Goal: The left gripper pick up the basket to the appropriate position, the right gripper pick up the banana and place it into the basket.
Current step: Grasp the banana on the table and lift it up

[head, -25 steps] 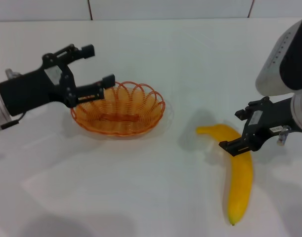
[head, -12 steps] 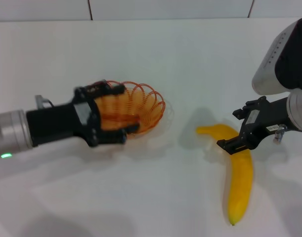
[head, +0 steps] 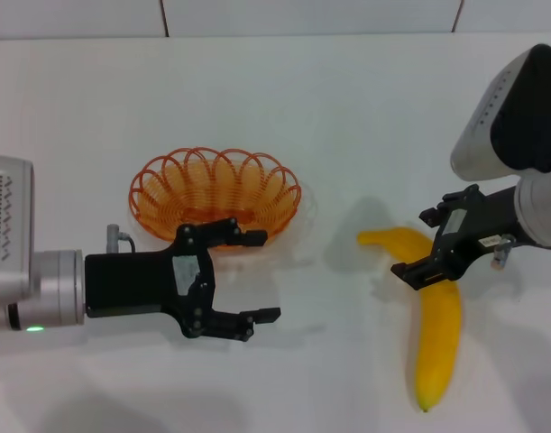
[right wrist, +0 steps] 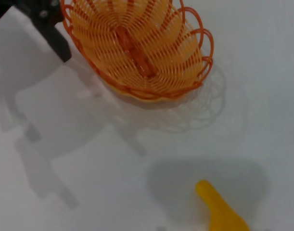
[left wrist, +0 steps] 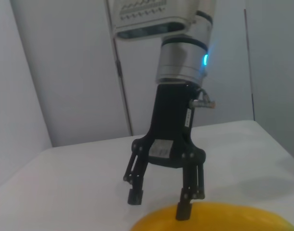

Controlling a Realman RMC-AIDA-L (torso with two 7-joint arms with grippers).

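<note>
The orange wire basket stands on the white table left of centre; it also shows in the right wrist view. My left gripper is open and empty, low over the table just in front of the basket, its far finger close to the rim. The yellow banana lies on the table at the right. My right gripper is open and straddles the banana's upper end. In the left wrist view the right gripper has one fingertip on the banana. The banana's tip shows in the right wrist view.
The white table runs back to a tiled wall. Bare table lies between the basket and the banana. One finger of the left gripper shows beside the basket in the right wrist view.
My left gripper has swung from the basket's left rim to the table in front of the basket. The basket has stayed put. The right gripper has come down slightly over the banana.
</note>
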